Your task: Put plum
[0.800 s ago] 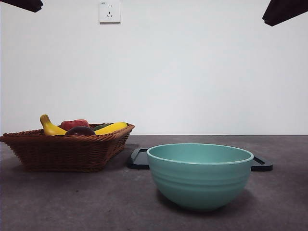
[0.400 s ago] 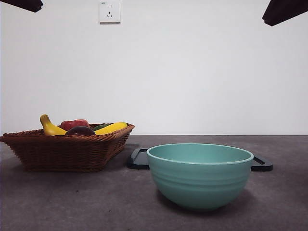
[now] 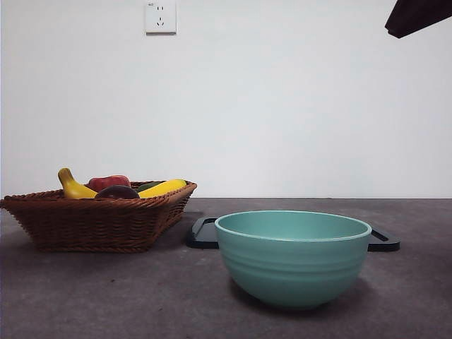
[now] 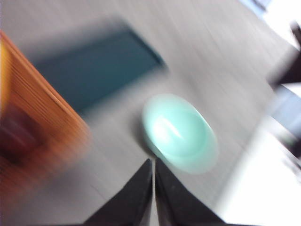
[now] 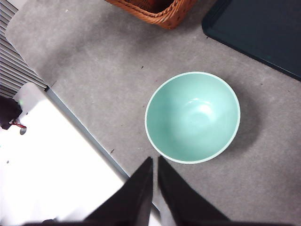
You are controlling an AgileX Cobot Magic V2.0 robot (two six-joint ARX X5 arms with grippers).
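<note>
Both claws are closed on nothing: the left claw point(image 4: 154, 165) hangs high up, out of the front view, the right claw point(image 5: 154, 165) beside the green bowl. Among bananas point(image 3: 164, 188), the plum point(image 3: 117, 192) sits in the wicker basket point(image 3: 99, 222) on the table point(image 3: 141, 296).

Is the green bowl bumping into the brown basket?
Apart. The right wrist view shows bare grey table between the bowl and the basket.
</note>
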